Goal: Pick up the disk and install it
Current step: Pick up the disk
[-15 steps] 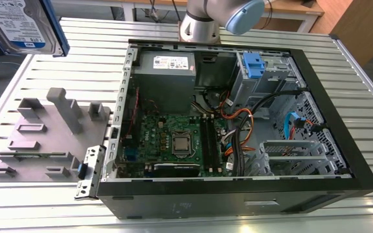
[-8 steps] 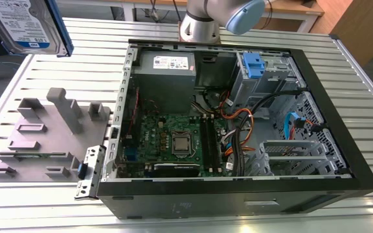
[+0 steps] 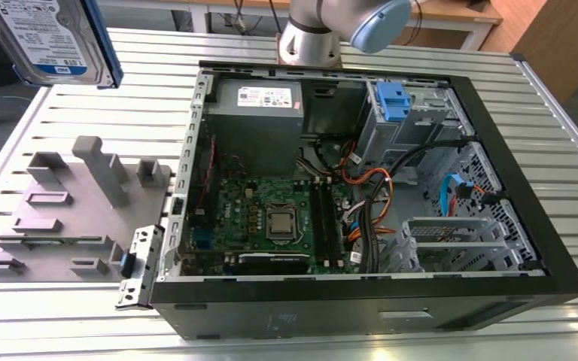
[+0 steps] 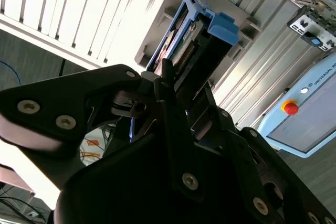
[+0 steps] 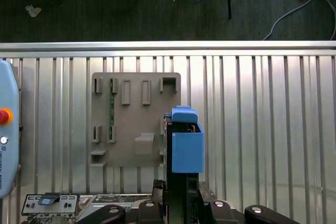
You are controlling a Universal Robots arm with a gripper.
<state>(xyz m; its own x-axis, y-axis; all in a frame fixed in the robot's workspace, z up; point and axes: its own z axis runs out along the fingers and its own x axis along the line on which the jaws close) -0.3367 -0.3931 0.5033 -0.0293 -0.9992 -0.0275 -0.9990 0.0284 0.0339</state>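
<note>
Disk, white-and-blue label showing, clamped between fingers.

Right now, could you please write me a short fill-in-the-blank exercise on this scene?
1. The disk, held in the gripper, has a ___ end tab.
2. The fixture plate lies on the exterior view's ___ of the computer case.
3. The computer case's side is ___, showing the motherboard.
Missing: blue; left; open.

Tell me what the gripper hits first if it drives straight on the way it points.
The gripper points down, holding the disk. The disk's end would likely land first on the edge of the grey plate, or on the table beside it; depth is unclear.
</note>
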